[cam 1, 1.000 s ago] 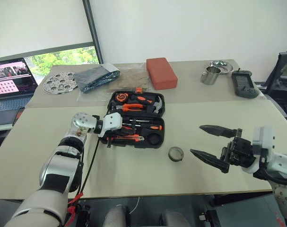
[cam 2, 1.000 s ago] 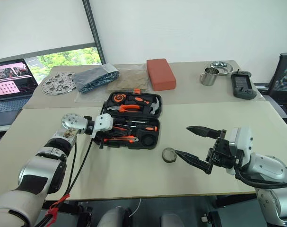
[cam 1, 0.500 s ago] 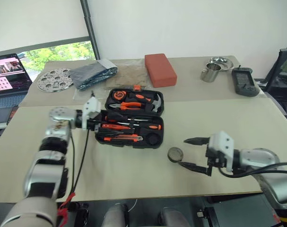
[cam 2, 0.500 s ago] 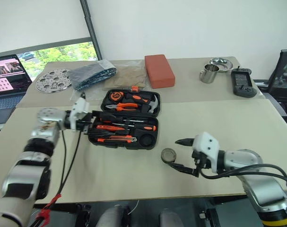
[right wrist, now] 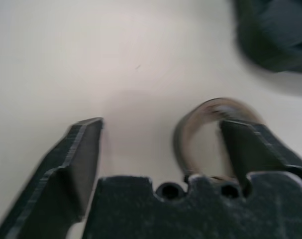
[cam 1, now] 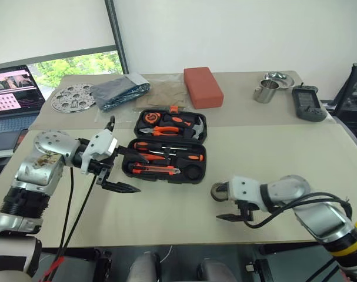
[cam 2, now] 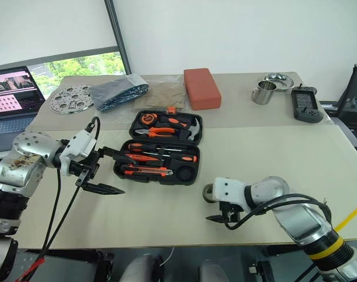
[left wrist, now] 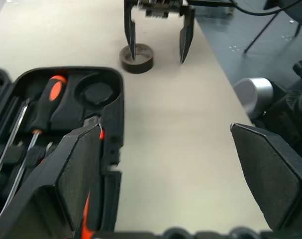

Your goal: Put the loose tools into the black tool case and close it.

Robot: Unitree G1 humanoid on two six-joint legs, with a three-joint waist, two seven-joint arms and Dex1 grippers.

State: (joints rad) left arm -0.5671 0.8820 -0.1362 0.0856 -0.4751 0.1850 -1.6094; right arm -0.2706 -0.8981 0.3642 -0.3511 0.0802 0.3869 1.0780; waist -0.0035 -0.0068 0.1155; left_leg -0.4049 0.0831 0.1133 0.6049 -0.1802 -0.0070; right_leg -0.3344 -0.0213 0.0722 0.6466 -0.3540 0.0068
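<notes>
1. The right gripper (left wrist: 157, 30) is down at the table with its two fingers spread fairly wide; one finger (right wrist: 250, 149) stands inside the small grey ring-shaped roll (left wrist: 136, 58), the other (right wrist: 76, 159) is on bare table beside it. Nothing is clamped between them.
2. The left gripper (cam 1: 122, 171) hangs above the table with its fingers spread wide and empty, at about 9 o'clock of the black tool case (cam 1: 166, 150), its tips just off the case's near left corner.
3. The roll lies flat on the table (cam 1: 272, 153) at about 5 o'clock of the case, near it but apart.
4. The case lies open, lid laid back toward 12 o'clock. Its near half holds two long black-and-orange-handled screwdrivers (cam 1: 166, 151) and an orange-black utility knife (cam 1: 154, 170); a round recess (left wrist: 97, 91) at its right end is unfilled.
5. The lid half holds orange-handled pliers (cam 1: 169, 130) and a hammer (cam 1: 194, 124).
6. Beyond the case at 12 o'clock are a red-orange block (cam 1: 203, 87), a silvery-grey folded plastic bag and a perforated metal disc (cam 1: 74, 97); at 2 o'clock a steel cup (cam 1: 264, 93) and a dark handheld device (cam 1: 308, 104); at 10 o'clock a laptop (cam 1: 10, 94).
</notes>
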